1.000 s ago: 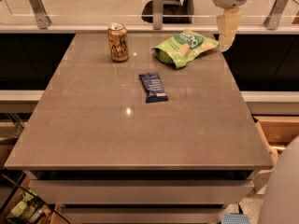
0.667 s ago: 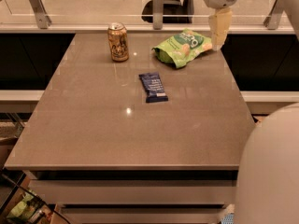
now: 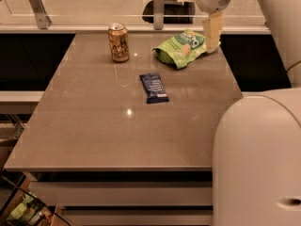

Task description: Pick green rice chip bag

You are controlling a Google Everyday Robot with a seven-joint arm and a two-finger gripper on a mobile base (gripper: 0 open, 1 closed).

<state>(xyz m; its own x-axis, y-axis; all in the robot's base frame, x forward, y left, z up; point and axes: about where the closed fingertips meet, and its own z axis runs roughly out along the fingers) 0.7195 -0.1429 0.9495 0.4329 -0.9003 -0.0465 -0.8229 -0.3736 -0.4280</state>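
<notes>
Camera view puts the tool (image 3: pixel 212 40) at upper right of the frame, above the right end of the green rice chip bag (image 3: pixel 181 48) lying on the bench (image 3: pixel 94 135). The tool is open. Caught only by its edge, the crinkly bag may slip free or slide away instead of lifting.

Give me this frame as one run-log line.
phase: pre-grasp | gripper: above right end of green rice chip bag | bag: lying on table, not lifted | others: gold can, blue bar, left of bag
</notes>
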